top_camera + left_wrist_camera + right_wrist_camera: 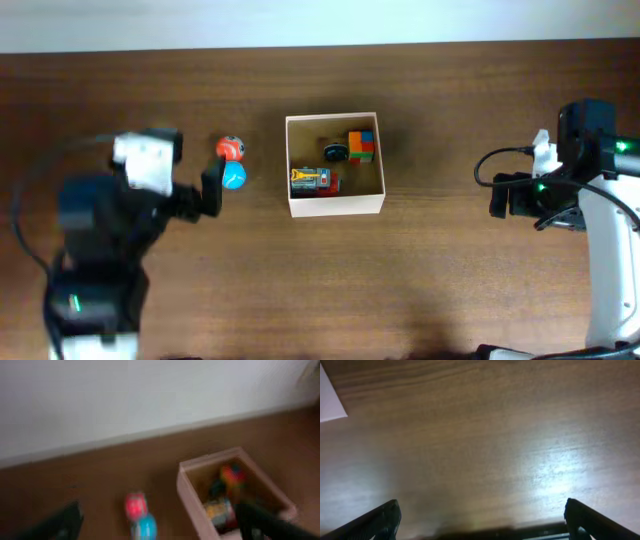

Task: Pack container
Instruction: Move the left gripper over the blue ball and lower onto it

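Observation:
The container is a square white-walled box at the table's middle. Inside lie a yellow and red toy vehicle, a dark round toy and an orange and green block. Left of it, an orange-red ball and a blue ball touch on the table. My left gripper is open, just left of the blue ball. The blurred left wrist view shows the balls between the open fingers and the container to the right. My right gripper is open and empty over bare wood.
A white wall edge runs along the table's far side. A white corner shows at the upper left of the right wrist view. Cables hang by both arm bases.

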Available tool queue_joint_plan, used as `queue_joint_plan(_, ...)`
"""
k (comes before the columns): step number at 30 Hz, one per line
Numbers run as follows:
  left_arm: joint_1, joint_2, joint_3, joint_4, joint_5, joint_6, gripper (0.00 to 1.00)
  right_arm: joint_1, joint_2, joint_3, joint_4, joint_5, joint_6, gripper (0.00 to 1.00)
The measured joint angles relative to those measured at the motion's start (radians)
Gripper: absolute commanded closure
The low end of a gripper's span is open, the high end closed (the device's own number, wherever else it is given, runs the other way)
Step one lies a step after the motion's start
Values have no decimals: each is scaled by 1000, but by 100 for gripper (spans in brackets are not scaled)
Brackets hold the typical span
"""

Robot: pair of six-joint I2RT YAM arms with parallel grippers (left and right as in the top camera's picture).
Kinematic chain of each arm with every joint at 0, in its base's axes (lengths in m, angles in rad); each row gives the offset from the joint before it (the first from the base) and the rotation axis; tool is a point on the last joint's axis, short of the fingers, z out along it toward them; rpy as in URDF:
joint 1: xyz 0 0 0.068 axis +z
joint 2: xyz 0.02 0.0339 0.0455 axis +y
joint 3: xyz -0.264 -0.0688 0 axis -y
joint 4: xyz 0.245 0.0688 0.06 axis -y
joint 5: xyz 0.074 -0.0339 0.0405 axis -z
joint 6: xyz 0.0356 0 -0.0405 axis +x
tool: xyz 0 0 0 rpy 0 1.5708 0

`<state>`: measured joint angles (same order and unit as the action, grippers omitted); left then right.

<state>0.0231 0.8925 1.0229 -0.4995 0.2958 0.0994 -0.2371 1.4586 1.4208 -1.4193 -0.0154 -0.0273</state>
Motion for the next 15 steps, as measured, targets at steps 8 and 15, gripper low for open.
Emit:
queue_joint_plan(8,2,565,604,-446,7,-14,1,-1,0,-1,0,0,0,1)
queue_joint_plan(15,1,772,632,-528,-51,-172,1,-1,0,-1,0,0,0,1)
